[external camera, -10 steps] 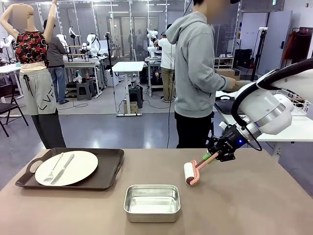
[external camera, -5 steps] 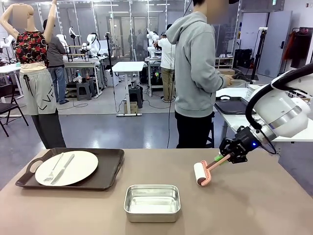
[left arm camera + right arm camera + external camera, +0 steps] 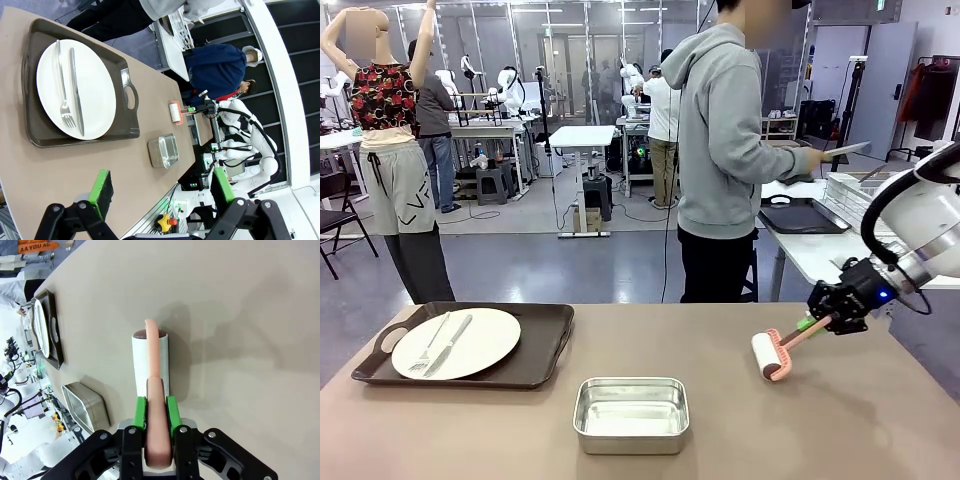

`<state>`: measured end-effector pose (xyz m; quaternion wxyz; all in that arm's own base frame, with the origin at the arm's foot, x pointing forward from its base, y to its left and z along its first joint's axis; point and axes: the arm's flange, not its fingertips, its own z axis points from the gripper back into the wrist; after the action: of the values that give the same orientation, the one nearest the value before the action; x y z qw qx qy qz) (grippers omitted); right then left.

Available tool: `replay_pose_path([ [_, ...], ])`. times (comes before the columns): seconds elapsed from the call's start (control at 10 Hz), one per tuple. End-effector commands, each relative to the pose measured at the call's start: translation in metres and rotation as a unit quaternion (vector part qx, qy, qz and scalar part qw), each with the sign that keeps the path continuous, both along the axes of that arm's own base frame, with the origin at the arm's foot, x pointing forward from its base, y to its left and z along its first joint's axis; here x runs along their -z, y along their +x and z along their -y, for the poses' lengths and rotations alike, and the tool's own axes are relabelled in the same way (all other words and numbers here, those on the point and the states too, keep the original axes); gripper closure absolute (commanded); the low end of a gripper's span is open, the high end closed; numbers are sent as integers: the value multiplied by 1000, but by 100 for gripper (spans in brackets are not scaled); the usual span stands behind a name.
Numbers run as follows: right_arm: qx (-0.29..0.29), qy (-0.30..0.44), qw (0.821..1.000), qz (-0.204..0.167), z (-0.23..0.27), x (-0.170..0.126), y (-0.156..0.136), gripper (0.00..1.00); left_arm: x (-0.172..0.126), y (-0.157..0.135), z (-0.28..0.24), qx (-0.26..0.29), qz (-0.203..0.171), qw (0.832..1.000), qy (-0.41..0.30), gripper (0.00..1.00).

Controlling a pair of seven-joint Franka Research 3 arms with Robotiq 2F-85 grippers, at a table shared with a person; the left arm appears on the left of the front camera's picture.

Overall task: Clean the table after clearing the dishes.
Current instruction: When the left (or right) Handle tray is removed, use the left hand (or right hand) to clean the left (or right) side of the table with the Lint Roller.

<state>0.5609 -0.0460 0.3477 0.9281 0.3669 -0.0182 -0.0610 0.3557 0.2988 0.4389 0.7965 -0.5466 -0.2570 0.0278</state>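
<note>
Front view: right gripper (image 3: 813,322), jaws clamped on the lint roller (image 3: 772,354) handle. The drum rests on the desk (image 3: 860,430), and the handle slants up-right to the jaws. Far left: one tray (image 3: 545,345), one plate (image 3: 490,335), one fork (image 3: 428,348), one knife (image 3: 450,345). Centre: one steel pan (image 3: 631,412).

Left wrist view: left gripper (image 3: 162,192), jaws wide and empty, nearer the tray.

Right wrist view: the drum lies straight ahead of the jaws.

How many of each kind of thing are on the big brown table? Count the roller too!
Tray: 1
Plate: 1
Fork: 1
Knife: 1
Metal pan: 1
Lint roller: 1
Total: 6
</note>
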Motion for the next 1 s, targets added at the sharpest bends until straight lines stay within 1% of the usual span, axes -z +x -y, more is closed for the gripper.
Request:
replay_pose_path([
  [0.0,-11,-35,999,-2,32,17,5,79,-2,-2,-1,0,4,1000,1,0],
  [0.1,14,-44,999,-9,52,17,6,79,-2,-2,-1,0,4,1000,1,0],
  [0.4,28,-70,997,-35,97,14,5,79,-2,-2,-1,0,4,1000,1,0],
  [0.6,41,-85,995,-45,120,6,0,79,-2,-2,-1,0,4,1000,1,0],
  [0.7,52,-105,992,-51,130,3,-3,79,-2,-2,-1,0,4,1000,1,0],
  [0.9,77,-139,986,-59,147,-15,-12,79,-2,-2,-1,0,4,1000,1,0],
])
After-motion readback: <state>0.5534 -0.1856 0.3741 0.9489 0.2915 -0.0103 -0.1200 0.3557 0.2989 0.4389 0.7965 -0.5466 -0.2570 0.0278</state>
